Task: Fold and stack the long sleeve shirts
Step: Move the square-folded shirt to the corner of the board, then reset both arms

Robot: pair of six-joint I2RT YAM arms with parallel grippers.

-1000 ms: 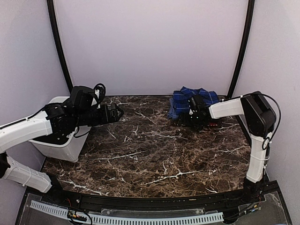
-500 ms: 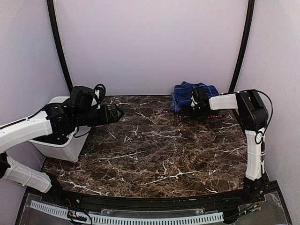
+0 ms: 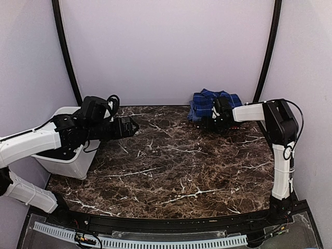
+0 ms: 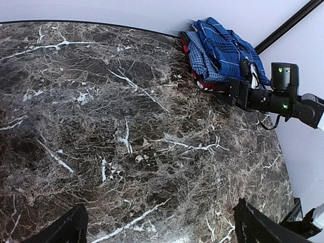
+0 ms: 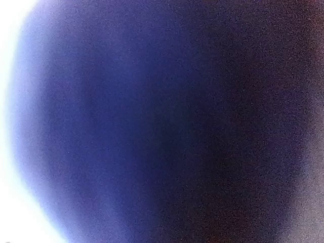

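Observation:
Folded shirts lie stacked at the table's back right corner. The deep-blue plaid shirt (image 3: 207, 101) (image 4: 229, 48) is on top, the lighter blue fine-check shirt (image 4: 203, 63) is under it, and a red shirt (image 4: 206, 85) shows as a thin edge at the bottom. My right gripper (image 3: 213, 121) (image 4: 238, 93) is pressed against the stack's near side. Its wrist view is only a blue-to-dark blur, so its jaws cannot be read. My left gripper (image 3: 133, 126) (image 4: 162, 234) is open and empty, held above the marble at the left, far from the stack.
A white bin (image 3: 66, 162) stands at the table's left edge under my left arm. The dark marble table (image 3: 171, 171) ends at the back wall just behind the stack. Black frame posts (image 3: 265, 52) rise at both back corners.
My right gripper has moved back toward the wall, pushing the stack a little farther into the corner. My left gripper has shifted slightly to the right.

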